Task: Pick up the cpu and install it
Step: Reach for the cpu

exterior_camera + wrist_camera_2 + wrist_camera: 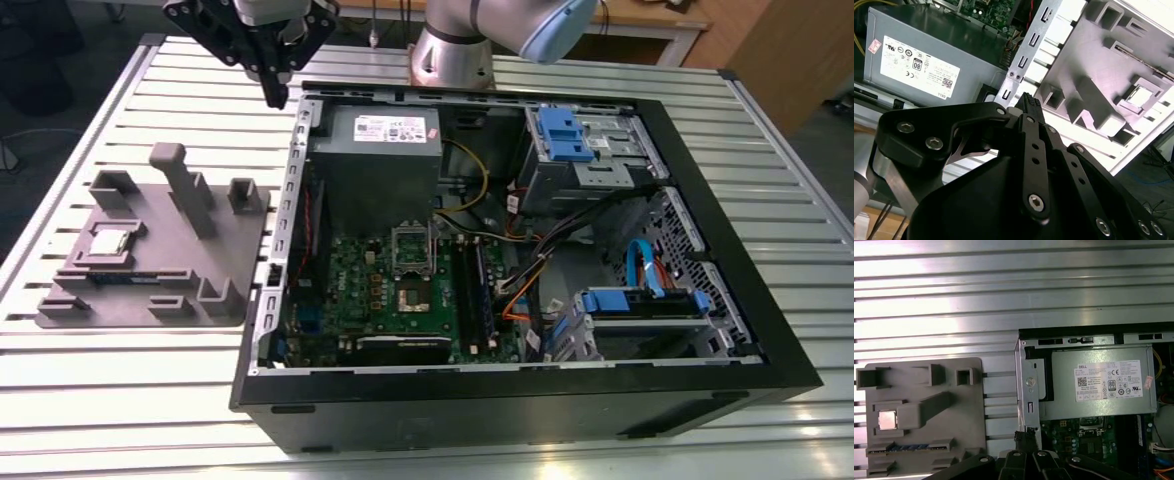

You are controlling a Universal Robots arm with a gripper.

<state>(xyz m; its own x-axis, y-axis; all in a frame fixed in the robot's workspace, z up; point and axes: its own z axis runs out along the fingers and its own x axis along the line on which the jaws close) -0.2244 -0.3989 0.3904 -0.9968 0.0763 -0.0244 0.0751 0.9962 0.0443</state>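
Observation:
The cpu (110,240) is a small shiny square lying flat in a recess of the grey moulded tray (200,270), on the exterior view's left. It also shows in both wrist views, the cpu (887,419) pale and bright in its pocket and the cpu (1140,96) seen at a slant. My gripper (276,92) hangs high over the computer case's back left corner, well away from the chip. Its black fingers (1029,102) meet at the tips, shut with nothing between them. The gripper (1025,436) pokes out above the case rim.
The open computer case (534,380) lies on the slatted metal table (107,400). Inside are the green motherboard with its socket (411,268), the grey power-supply box (380,135), blue drive brackets (567,135) and loose cables (534,270). The tray has upright posts (174,175).

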